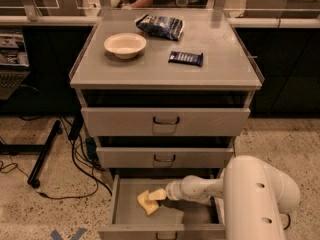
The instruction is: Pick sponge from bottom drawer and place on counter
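At the far left, a black stand leg (42,156) and loose cables (75,154) lie on the speckled floor beside the grey cabinet, and a blue tape mark (67,234) shows near the lower edge. On the worktop (220,74), a round cream bowl (125,45) sits toward the left rear. Lower down, the bottom drawer (129,211) stands pulled out, beneath the top drawer (115,121) and the middle drawer (125,157), each with a small dark handle. The sponge (146,204) lies inside the bottom drawer, left of its centre, a pale-yellow pad lying askew on the drawer floor. The pincer (157,194) is down in that same drawer, its pale tip touching the sponge's upper right edge; whether it is clenched on the sponge or released, I cannot tell. Up on the worktop, a crumpled snack bag (160,26) rests at the rear centre, and a dark wrapped bar (185,58) lies just right of the middle, well apart from the bowl. The white arm (200,188) reaches into the drawer from the right, joined to the bulky white robot body (257,199) at the lower right
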Action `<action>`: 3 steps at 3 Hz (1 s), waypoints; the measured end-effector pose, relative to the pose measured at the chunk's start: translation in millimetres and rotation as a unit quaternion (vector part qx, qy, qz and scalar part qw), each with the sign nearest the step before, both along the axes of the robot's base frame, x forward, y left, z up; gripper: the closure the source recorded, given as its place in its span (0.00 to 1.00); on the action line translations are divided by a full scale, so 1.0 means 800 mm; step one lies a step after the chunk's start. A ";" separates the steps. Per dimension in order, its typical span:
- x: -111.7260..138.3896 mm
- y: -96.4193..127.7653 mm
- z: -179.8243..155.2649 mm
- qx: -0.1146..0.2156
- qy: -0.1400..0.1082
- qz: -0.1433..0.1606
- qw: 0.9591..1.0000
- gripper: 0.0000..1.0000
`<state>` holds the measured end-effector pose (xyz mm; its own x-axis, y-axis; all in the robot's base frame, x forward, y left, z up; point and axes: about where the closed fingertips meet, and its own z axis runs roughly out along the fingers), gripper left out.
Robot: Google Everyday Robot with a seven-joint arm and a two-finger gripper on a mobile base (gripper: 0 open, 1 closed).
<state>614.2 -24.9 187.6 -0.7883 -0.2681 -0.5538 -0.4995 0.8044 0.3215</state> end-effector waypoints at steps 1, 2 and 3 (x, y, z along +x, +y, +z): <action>0.000 0.000 0.000 0.000 0.000 0.000 1.000 0.00; -0.005 0.008 -0.020 0.025 0.018 -0.014 0.999 0.00; -0.014 0.034 -0.047 0.044 0.028 -0.022 0.998 0.00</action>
